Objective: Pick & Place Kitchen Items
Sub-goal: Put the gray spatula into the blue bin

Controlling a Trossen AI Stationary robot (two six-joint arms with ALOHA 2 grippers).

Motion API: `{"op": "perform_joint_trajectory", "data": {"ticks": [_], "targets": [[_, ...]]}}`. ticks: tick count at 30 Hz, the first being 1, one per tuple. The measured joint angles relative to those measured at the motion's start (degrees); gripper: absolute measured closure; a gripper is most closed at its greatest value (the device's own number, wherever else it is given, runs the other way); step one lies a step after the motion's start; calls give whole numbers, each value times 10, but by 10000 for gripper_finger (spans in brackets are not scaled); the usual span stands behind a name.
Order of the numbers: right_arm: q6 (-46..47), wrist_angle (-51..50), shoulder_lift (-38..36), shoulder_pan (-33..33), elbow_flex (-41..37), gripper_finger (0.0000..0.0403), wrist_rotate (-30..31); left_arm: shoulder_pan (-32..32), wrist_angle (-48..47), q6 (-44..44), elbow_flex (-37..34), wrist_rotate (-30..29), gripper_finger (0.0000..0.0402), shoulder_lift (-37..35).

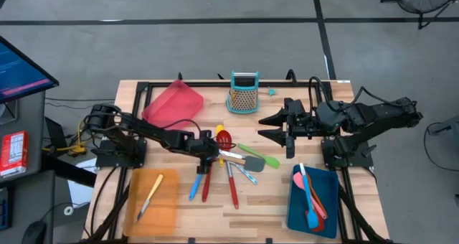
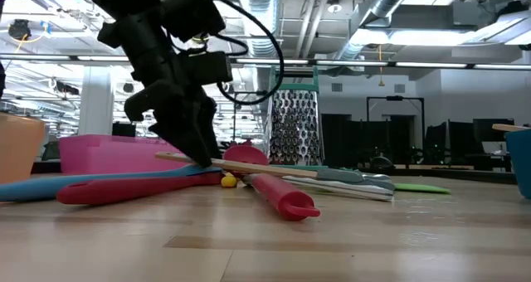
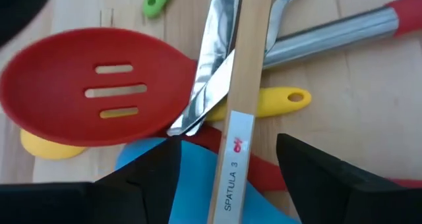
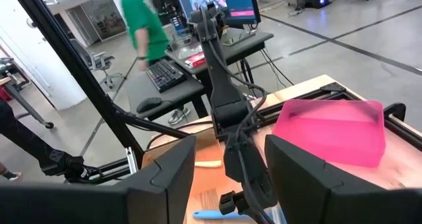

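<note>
A heap of utensils lies mid-table: a red slotted spoon (image 3: 99, 85), a yellow spoon (image 3: 280, 102) and a blue utensil (image 3: 191, 191) under it, a silvery piece (image 3: 211, 66), and a wooden-handled spatula (image 3: 241, 85) with a grey head (image 1: 254, 163) lying across them. My left gripper (image 1: 212, 156) is low over the heap and open. Its fingers (image 3: 151, 184) stand on either side of the wooden handle's free end without touching it; it also shows in the low view (image 2: 202, 153). My right gripper (image 1: 272, 127) is open and empty, held above the table's far right part.
An orange tray (image 1: 168, 208) at the near left holds one pale utensil (image 1: 150, 195). A blue tray (image 1: 330, 201) at the near right holds several. A red tray (image 1: 172, 104) and the teal box grater (image 1: 244, 93) stand at the far side. A person stands in the room beyond (image 4: 142, 26).
</note>
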Motion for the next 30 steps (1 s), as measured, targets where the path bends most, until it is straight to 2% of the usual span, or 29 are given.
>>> {"op": "perform_joint_trajectory", "data": {"ticks": [8,19,30], "targets": [[0,0,0,0,0,223,0,-4,-5,1,0,-14,217,2],[0,0,0,0,0,223,-1,-4,-11,1,0,-14,319,1],[0,0,0,0,0,223,-1,-4,-15,-3,0,-8,380,-1]]}}
